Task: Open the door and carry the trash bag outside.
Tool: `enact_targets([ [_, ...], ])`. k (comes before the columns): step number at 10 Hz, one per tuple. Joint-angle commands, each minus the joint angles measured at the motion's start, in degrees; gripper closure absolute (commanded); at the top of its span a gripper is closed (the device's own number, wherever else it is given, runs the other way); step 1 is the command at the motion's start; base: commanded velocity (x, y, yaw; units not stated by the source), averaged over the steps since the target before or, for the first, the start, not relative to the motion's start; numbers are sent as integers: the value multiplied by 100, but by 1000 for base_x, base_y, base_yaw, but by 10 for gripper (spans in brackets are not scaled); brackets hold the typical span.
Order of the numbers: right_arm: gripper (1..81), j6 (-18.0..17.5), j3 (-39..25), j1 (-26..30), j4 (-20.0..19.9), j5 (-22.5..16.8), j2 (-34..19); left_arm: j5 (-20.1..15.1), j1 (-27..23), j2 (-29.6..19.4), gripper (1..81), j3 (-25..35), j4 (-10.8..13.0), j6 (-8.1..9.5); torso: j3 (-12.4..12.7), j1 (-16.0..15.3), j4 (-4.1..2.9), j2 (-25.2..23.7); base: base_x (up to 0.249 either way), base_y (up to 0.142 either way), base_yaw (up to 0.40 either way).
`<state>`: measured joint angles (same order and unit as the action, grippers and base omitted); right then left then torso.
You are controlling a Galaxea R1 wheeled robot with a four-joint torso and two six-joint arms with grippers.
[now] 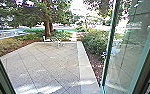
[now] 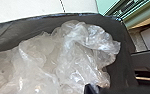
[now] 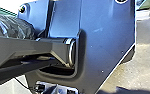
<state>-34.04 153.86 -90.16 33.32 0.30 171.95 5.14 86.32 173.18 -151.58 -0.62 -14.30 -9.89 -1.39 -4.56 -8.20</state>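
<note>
The door (image 1: 131,52) is open; we judge the carry onto the yard (image 1: 46,65) remains. The bag (image 2: 76,55) is right before our left gripper (image 2: 91,89); either gripper's opening or hold, we can't tell.

1. A building's doorway onto a garden patio (image 1: 41,65) — the glass door (image 1: 127,55) stands at the patio's near right.
2. Shrubs (image 1: 94,42) grow along the patio's right side.
3. Outdoor furniture (image 1: 58,42) sits at the patio's far edge — a tree (image 1: 48,27) rises beyond the patio.

Bushes (image 1: 94,43) edge the paving (image 1: 48,65), where a table (image 1: 58,40) apparently stands.
</note>
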Motion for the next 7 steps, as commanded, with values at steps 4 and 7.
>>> enact_targets([
  [4, 10, 20, -15, 275, 26, -268, -26, -304, -321, 15, 811, 31, 45, -20, 0, 0, 0, 0, 112, 0, 0],
  [7, 10, 20, -15, 275, 26, -268, -18, -304, -313, 15, 811, 32, 45, -20, 0, 2, 0, 0, 113, 0, 0],
])
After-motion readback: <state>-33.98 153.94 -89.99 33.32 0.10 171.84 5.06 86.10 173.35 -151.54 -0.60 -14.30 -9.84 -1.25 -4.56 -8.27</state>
